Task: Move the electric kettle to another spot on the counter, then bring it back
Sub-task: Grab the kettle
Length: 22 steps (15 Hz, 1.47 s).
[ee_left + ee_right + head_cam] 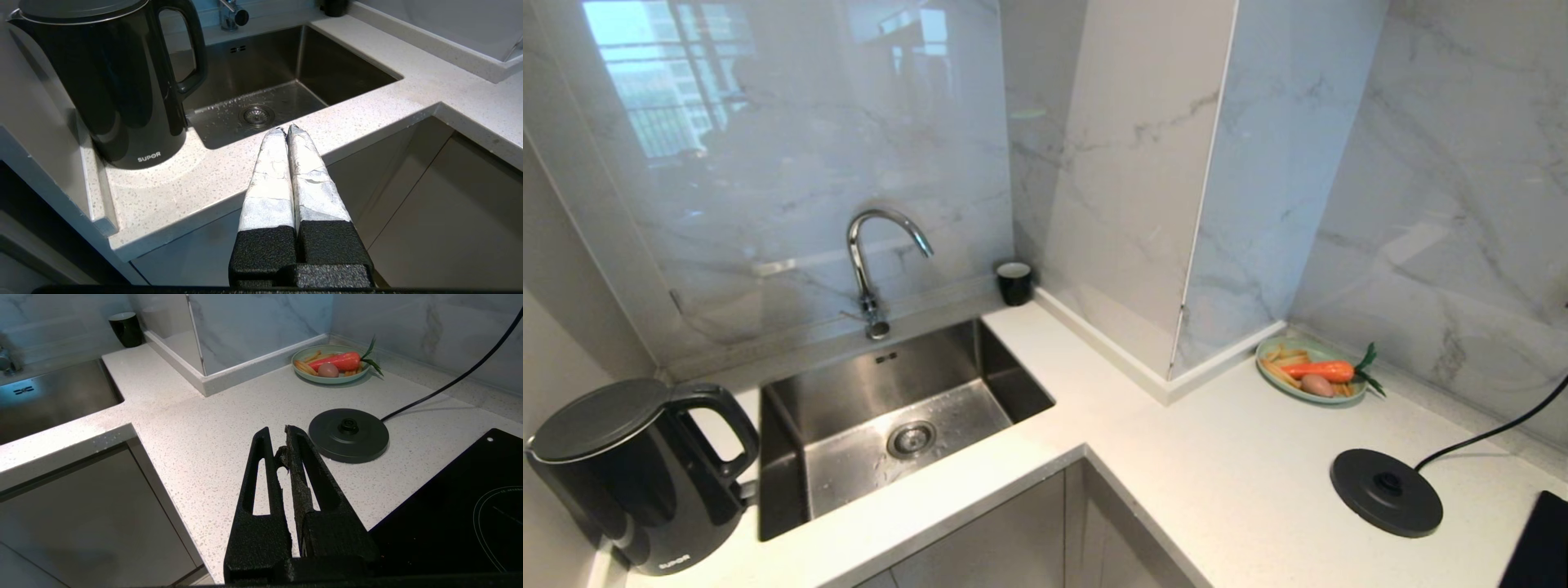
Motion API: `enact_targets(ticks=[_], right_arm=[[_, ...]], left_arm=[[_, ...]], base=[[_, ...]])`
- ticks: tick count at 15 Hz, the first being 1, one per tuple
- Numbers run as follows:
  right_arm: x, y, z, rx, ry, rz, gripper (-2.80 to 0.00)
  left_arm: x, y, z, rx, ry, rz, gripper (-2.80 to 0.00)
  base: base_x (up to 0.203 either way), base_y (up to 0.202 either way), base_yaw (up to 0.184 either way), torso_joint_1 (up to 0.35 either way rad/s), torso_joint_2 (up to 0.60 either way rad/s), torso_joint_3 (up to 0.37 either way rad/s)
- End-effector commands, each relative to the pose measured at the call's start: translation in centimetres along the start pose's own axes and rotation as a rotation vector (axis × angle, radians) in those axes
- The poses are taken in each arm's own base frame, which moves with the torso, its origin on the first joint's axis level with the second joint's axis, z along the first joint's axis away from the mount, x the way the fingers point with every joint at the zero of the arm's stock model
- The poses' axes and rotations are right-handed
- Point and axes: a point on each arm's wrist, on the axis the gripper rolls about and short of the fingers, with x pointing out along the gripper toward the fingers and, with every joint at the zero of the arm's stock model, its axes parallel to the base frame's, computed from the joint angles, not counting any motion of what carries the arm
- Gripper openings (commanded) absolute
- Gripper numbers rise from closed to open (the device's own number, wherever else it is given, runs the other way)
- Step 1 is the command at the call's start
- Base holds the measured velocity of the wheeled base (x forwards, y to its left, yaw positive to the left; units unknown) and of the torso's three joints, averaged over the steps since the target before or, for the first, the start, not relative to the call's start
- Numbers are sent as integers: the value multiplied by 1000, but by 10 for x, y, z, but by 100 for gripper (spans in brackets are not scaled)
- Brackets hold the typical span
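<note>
Kettle stands upright on the counter at the far left corner, just beside the steel sink, handle turned toward the sink, off its round power base, which lies well apart on the right stretch with its cord running to the wall. Left gripper hangs over the counter's front edge near the kettle, fingers pressed together, holding nothing. Right gripper hangs over the counter just short of the base, fingers close together, empty. Black cup in the back corner; plate of vegetables by the right wall; black hob at the right edge.
</note>
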Motion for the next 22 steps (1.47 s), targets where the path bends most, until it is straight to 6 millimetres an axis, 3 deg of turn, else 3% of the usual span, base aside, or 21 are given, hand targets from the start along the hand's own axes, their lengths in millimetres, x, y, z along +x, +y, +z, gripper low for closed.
enact_targets(ticks=[1, 4, 6, 8, 12, 14, 17, 19, 22], right_arm=[[0, 0, 0, 0, 1, 0, -280], [0, 0, 0, 0, 1, 0, -280], [0, 0, 0, 0, 1, 0, -280], [0, 0, 0, 0, 1, 0, -280], [0, 0, 0, 0, 1, 0, -280], [0, 0, 0, 0, 1, 0, -280], [0, 0, 0, 0, 1, 0, -280], [0, 0, 0, 0, 1, 0, -280], [0, 0, 0, 0, 1, 0, -280]], left_arm=[[-1, 0, 4, 21, -1, 4, -280], [2, -1, 44, -4, 21, 12, -280], [23, -3, 85, -77, 105, 28, -280], [54, -3, 120, -145, 180, 25, -280], [138, -13, 156, -255, 332, 39, -280], [179, -37, 151, -273, 405, 120, -280], [231, -82, 117, -261, 448, 311, -280], [247, -94, 105, -292, 402, 406, -280], [250, -84, 88, -285, 433, 459, -280]], base=[[0, 0, 0, 0, 0, 0], [0, 0, 0, 0, 0, 0], [0, 0, 0, 0, 0, 0], [0, 0, 0, 0, 0, 0], [0, 0, 0, 0, 0, 0], [0, 0, 0, 0, 0, 0], [0, 0, 0, 0, 0, 0], [0, 0, 0, 0, 0, 0], [0, 0, 0, 0, 0, 0]])
